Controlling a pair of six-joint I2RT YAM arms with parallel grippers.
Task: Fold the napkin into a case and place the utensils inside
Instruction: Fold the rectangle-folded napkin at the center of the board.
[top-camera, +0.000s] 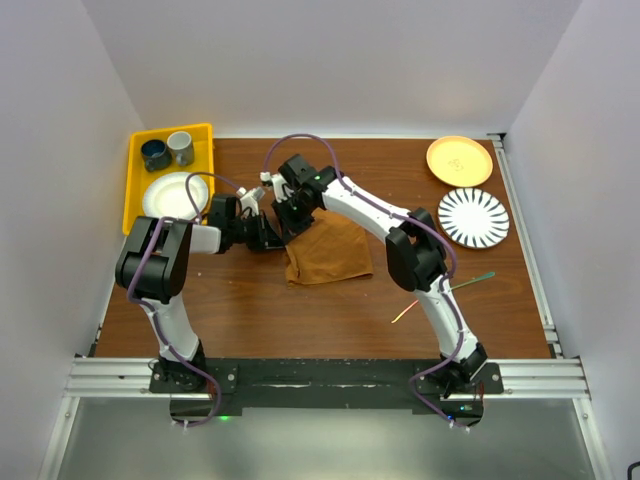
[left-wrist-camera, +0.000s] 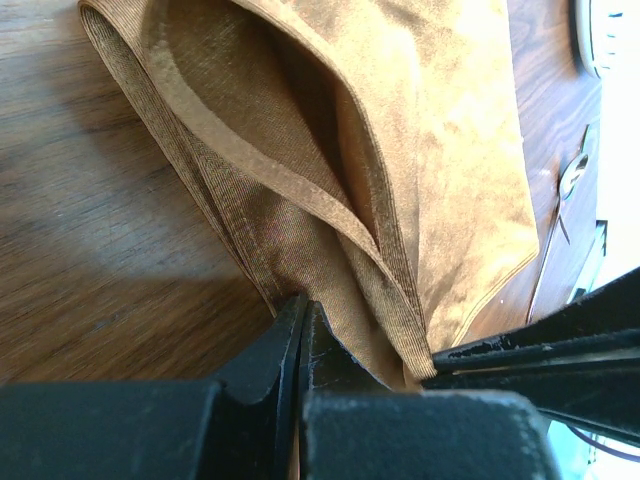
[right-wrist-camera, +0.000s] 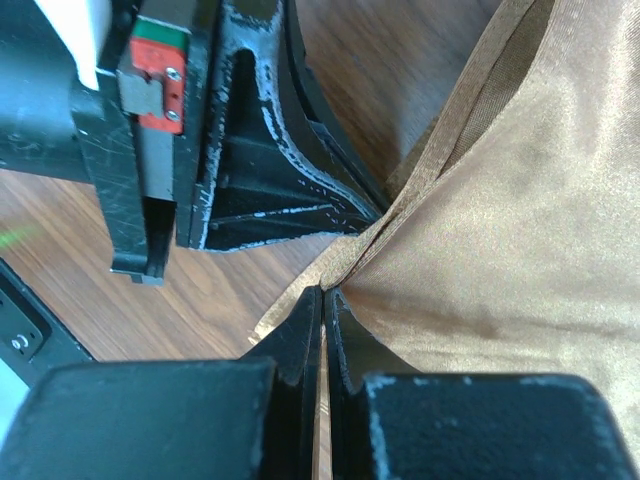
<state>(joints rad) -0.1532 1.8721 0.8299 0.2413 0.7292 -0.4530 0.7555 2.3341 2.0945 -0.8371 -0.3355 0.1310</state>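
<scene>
Middle of the table (top-camera: 250, 325): napkin (top-camera: 325, 250). At its back-left corner, left gripper (left-wrist-camera: 300, 312) and right gripper (right-wrist-camera: 322, 300), tips side by side, both clamped on the cloth edge. Over at the back-left corner of the table: tray (top-camera: 133, 190), with left cup (top-camera: 156, 154) and right cup (top-camera: 181, 147) side by side along its back, tray plate (top-camera: 170, 195) just in front of them. Back-right: far plate (top-camera: 459, 160), near plate (top-camera: 473, 217) just before it. Front-right of napkin, either side of the right arm (top-camera: 440, 300): one utensil (top-camera: 404, 312) on the left, other utensil (top-camera: 470, 283) on the right, close together.
</scene>
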